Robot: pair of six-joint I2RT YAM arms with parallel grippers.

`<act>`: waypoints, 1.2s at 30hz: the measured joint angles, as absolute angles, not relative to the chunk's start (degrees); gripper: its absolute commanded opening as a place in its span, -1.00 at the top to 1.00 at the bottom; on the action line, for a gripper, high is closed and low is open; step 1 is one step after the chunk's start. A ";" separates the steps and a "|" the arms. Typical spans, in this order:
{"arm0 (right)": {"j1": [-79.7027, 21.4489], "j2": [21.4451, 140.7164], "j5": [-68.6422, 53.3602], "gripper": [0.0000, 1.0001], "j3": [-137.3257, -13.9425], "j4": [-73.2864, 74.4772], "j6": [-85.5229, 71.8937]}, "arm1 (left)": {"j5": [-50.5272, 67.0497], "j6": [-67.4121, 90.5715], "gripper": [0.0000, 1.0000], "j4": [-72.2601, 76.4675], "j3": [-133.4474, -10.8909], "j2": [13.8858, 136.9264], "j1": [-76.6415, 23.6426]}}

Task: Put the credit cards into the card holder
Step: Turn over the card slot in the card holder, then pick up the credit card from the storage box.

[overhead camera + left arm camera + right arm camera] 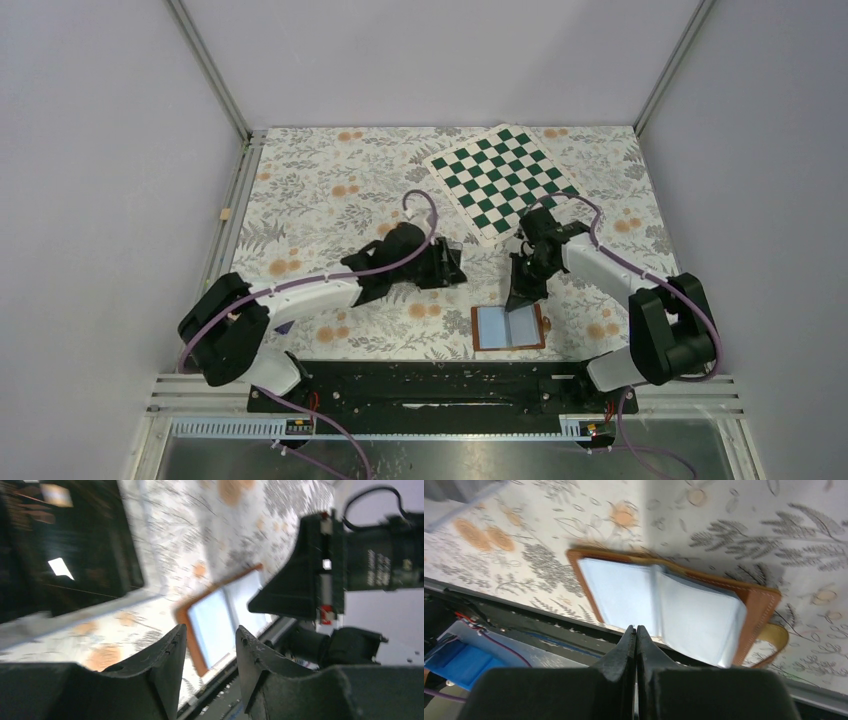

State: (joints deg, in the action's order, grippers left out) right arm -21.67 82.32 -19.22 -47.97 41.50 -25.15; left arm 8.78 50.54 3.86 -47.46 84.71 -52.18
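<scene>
card holder [508, 327] spread flat, sleeves up for loading | right gripper [636, 630] pinched together, empty | left gripper [210, 630] jaws apart, empty

Diffuse, even light; the top view was sharp, with faint shadows. The left wrist view was motion-blurred, the card holder [215, 625] smeared, with glare at upper left; the right wrist view was slightly soft.

A tan-brown leather booklet card holder [508, 327] lies opened flat on the flower-patterned bench [330, 200], at about six o'clock, close to the near edge and slightly right of centre. Its pale blue-grey clear sleeves [624, 592] face up, framed by the brown leather border. On one half the sleeves lift a little off the cover. A rounded snap tab [774, 640] sticks out from its three o'clock side.
</scene>
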 measured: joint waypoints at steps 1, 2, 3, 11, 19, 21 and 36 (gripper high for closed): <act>-22.02 82.85 -19.35 1.00 -48.73 41.41 -25.36 | 9.08 50.17 0.20 3.38 -46.70 83.83 -50.04; -22.41 83.59 -19.73 1.00 -49.89 41.23 -25.61 | 9.45 49.74 0.20 3.05 -46.28 83.33 -48.31; -22.79 84.31 -20.08 1.00 -51.09 41.01 -25.85 | 10.07 49.25 0.21 2.57 -45.95 82.96 -46.19; -25.63 92.29 -22.39 0.70 -64.07 38.06 -28.51 | 14.09 42.68 0.26 -6.07 -49.36 86.32 -34.87; -27.14 102.45 -23.79 0.56 -73.45 36.53 -29.89 | 15.59 35.51 0.44 -14.70 -60.42 97.03 -32.56; -27.44 104.33 -23.88 0.56 -74.67 36.47 -29.95 | 16.43 34.74 0.49 -15.51 -62.37 99.13 -32.56; -28.49 107.85 -25.19 0.90 -76.44 36.73 -30.41 | 21.37 34.92 0.57 -15.38 -65.17 104.01 -33.95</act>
